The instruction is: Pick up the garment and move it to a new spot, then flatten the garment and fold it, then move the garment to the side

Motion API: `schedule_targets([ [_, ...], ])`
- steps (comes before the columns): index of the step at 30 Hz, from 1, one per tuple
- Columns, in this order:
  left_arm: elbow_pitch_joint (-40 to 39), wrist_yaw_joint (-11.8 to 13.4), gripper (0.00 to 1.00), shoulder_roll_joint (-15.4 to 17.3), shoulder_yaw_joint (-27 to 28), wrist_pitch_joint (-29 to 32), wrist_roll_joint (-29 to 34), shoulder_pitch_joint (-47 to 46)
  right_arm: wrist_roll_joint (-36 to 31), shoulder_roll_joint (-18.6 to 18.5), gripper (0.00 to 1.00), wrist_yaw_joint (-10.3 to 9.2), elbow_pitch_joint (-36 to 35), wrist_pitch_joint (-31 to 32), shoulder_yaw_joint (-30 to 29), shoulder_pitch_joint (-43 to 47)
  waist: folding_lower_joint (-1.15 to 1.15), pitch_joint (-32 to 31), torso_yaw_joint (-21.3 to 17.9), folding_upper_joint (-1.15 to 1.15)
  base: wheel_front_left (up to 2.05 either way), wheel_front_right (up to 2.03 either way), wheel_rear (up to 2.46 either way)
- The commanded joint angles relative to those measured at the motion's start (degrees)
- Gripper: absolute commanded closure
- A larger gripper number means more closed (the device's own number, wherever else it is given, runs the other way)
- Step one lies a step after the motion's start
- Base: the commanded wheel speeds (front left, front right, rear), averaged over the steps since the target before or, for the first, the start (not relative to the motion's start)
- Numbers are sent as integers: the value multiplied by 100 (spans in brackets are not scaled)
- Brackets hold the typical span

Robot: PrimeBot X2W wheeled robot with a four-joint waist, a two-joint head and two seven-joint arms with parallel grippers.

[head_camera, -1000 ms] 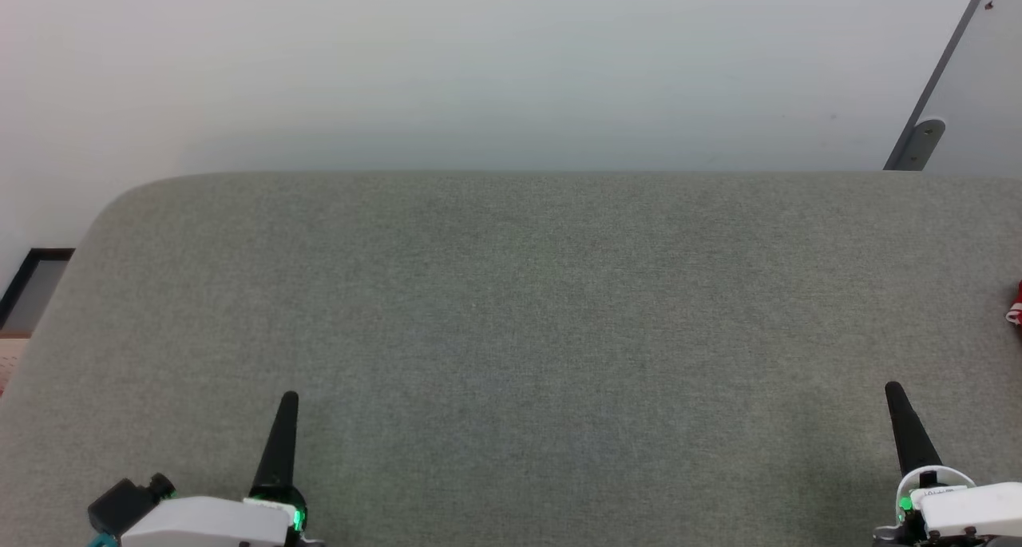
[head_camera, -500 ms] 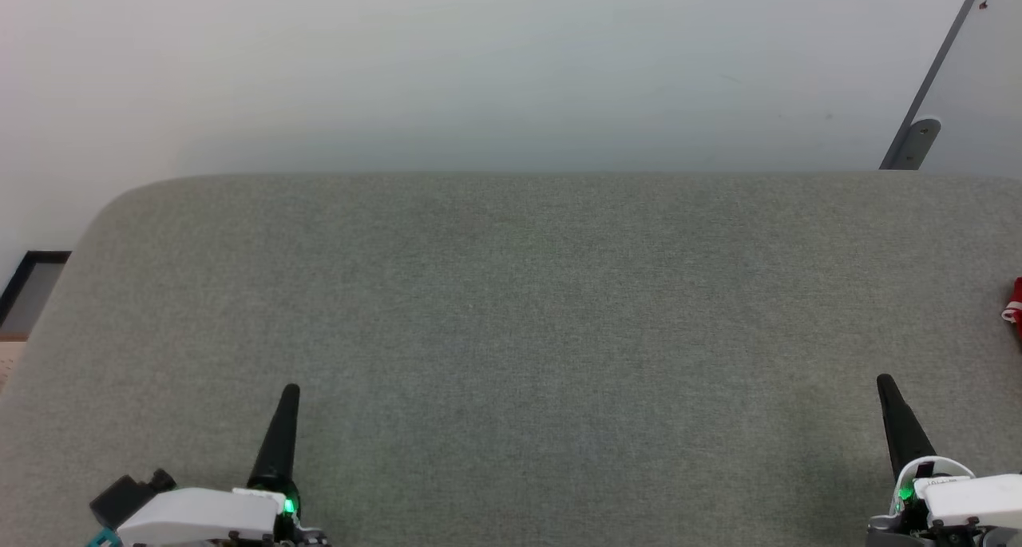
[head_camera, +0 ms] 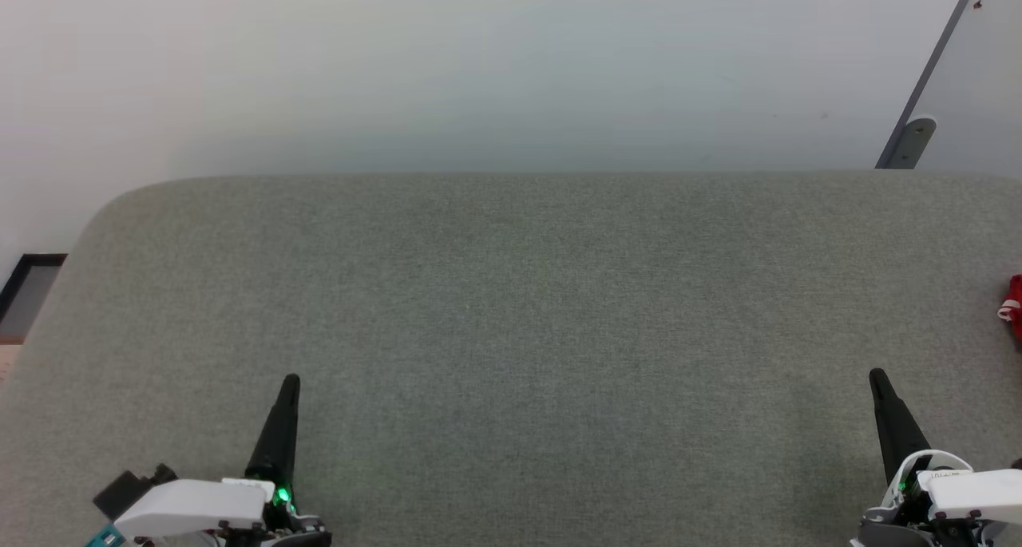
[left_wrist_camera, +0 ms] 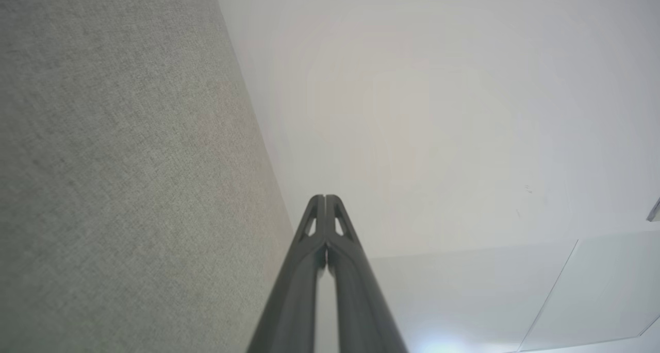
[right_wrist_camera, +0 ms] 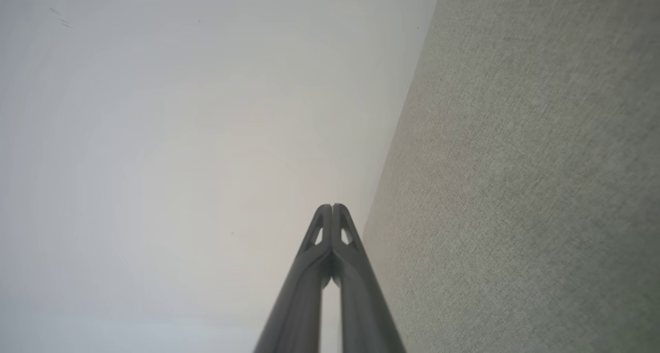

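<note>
My left fingers (head_camera: pixel 288 389) are pressed fully together and hold nothing, over the near left part of the grey bench (head_camera: pixel 527 291). My right fingers (head_camera: pixel 879 381) are closed and empty too, over its near right part. The garment (head_camera: pixel 1014 309) lies on the bench's right side, where only a red and white corner is visible.

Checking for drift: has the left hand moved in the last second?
Yes. The left hand crept forward, toward the grey cushion's far edge, which stayed put.
</note>
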Motion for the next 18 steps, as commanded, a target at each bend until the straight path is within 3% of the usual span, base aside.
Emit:
schedule_targets([
  [1, 15, -28, 100, -5, 17, 40, -104, -76, 94, 22, 100, -5, 7, 42, -26, -110, 0, 0, -3, 0, 0, 0, 0],
  [18, 142, -32, 100, -49, 104, 236, -708, -203, 649, 101, 100, -6, 111, 209, -47, -218, 0, -6, -40, 0, 0, 0, 0],
])
